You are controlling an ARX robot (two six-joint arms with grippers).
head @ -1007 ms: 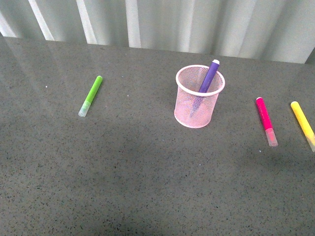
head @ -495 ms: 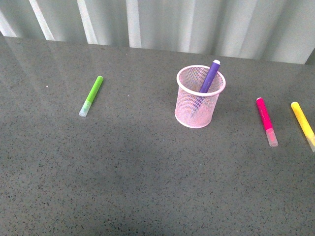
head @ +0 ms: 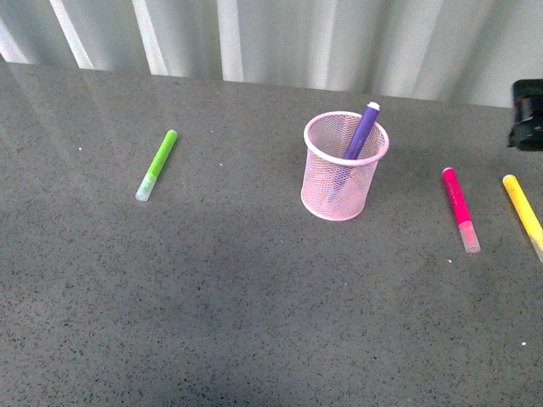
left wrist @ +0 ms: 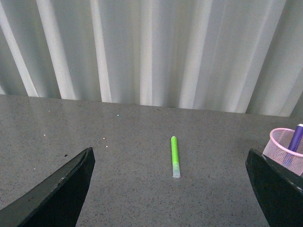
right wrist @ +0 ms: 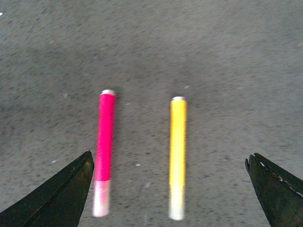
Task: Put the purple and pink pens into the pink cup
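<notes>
Pink pen (head: 460, 209) is lying flat on the table (head: 212, 297), right of the pink cup (head: 344, 170) and well apart from it, with the yellow marker (head: 523, 216) near it at the right edge. Right gripper (right wrist: 169, 156) is hovering over these two, fingers (right wrist: 52, 198) spread wide and gripping nothing; wrist picture blurred. Purple pen (head: 361, 131) is standing tilted inside the cup, leaning on its rim. Green marker (head: 157, 165) is lying well left. Left gripper (left wrist: 169, 156) is pointing across the table toward the green marker and curtain (left wrist: 151, 47), fingers wide apart, empty.
</notes>
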